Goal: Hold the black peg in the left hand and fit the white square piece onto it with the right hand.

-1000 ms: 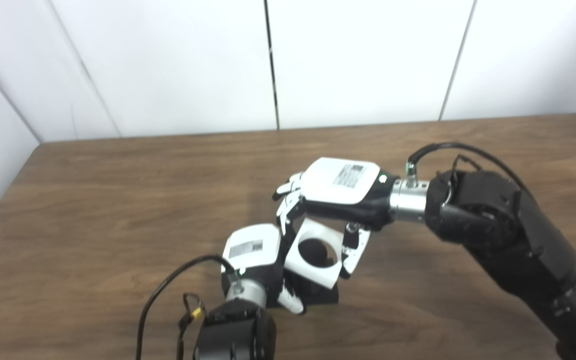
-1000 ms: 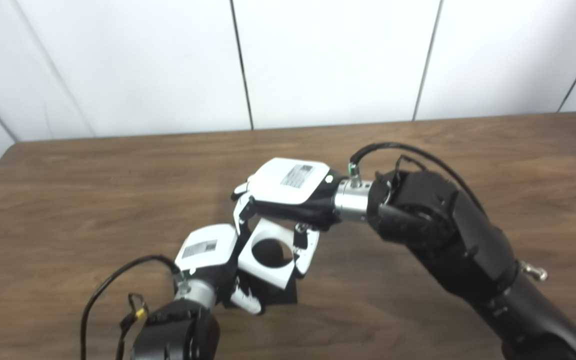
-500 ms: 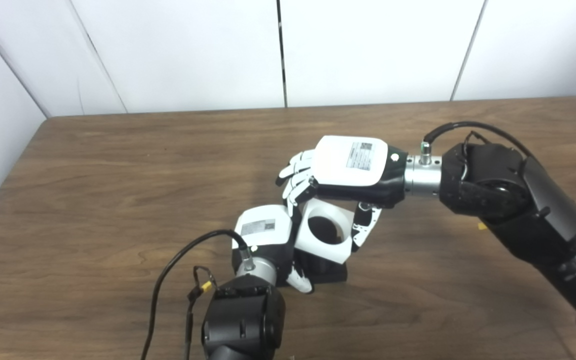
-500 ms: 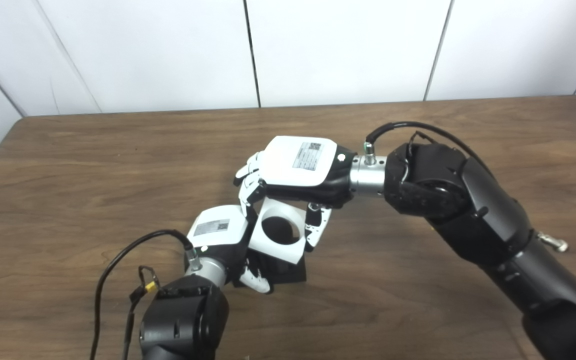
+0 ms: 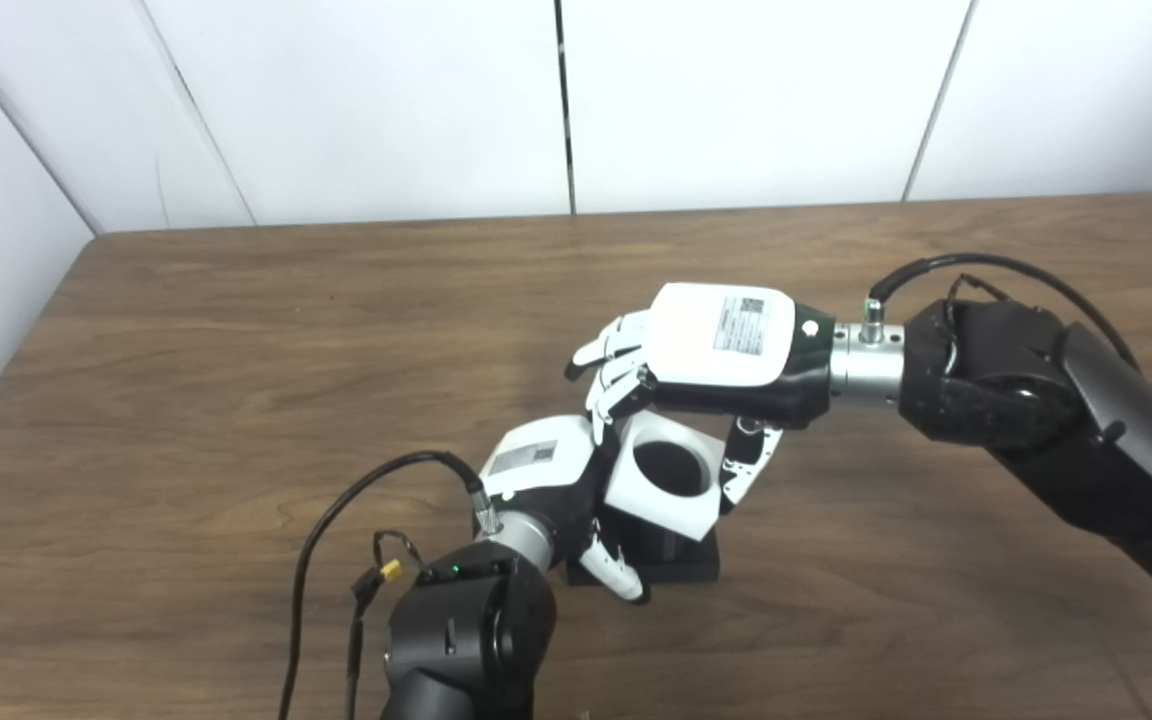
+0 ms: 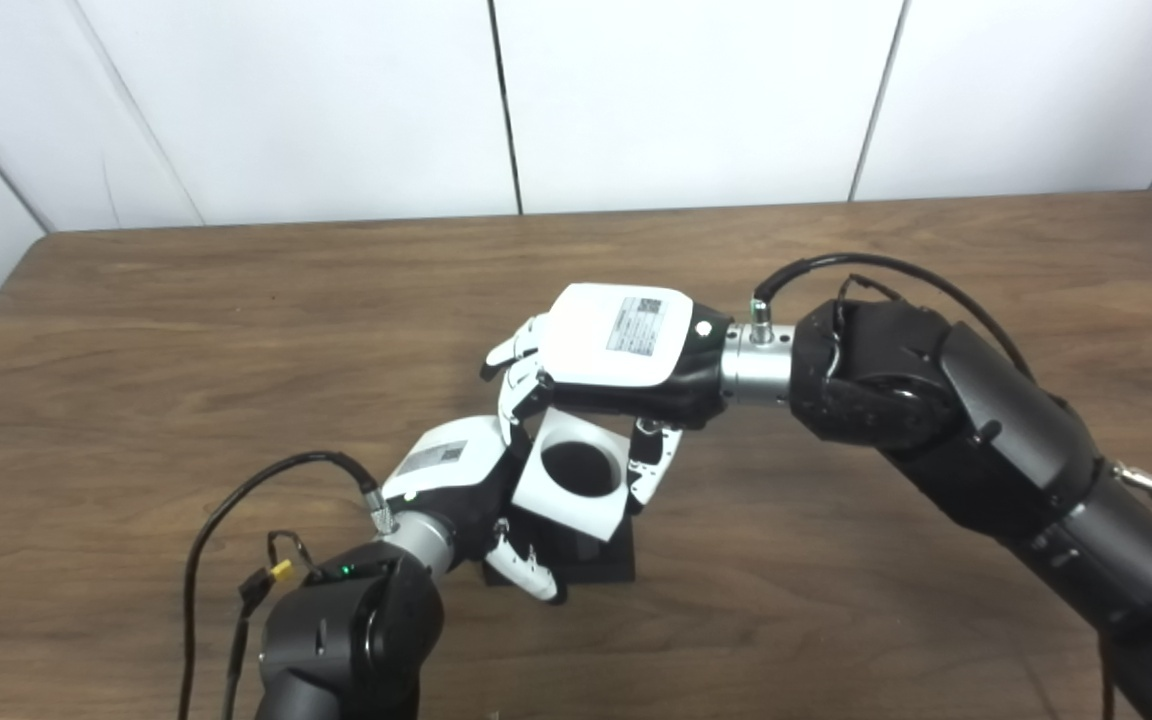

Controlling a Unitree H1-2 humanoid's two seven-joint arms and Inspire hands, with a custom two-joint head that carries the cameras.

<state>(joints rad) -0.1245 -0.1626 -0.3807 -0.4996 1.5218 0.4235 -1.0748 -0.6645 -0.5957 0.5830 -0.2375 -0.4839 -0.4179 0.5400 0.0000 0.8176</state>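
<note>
White square piece: held tilted between the fingers and thumb of the right hand; it sits at 6 o'clock of that hand's white back plate and touches the left hand on its 9 o'clock side.
Hole in piece: one round hole is seen at its centre; the inside looks black, and whether the peg already enters it cannot be told.
Black peg: mostly hidden; only a black block-like base is seen on the table at 6 o'clock of the white piece, with the left hand closed against it.
Right hand state: closed on the white square piece, fingers curled at the 10 o'clock corner, thumb pressed on the 3 o'clock edge.
Left hand state: wrapped about the black base; one white fingertip is seen protruding at 5 o'clock of the hand.
Position on table: the group is found near the table's middle, towards the near edge.
Counts: two hands, one white square piece, one black peg assembly, one table.
Cables: one black cable is looped at the left wrist, one is arched over the right wrist.
Labels: one printed sticker is fixed on the right hand's back plate and one on the left; the print is too small to be read.
Indicator: a small green light is lit on the left forearm.
</note>
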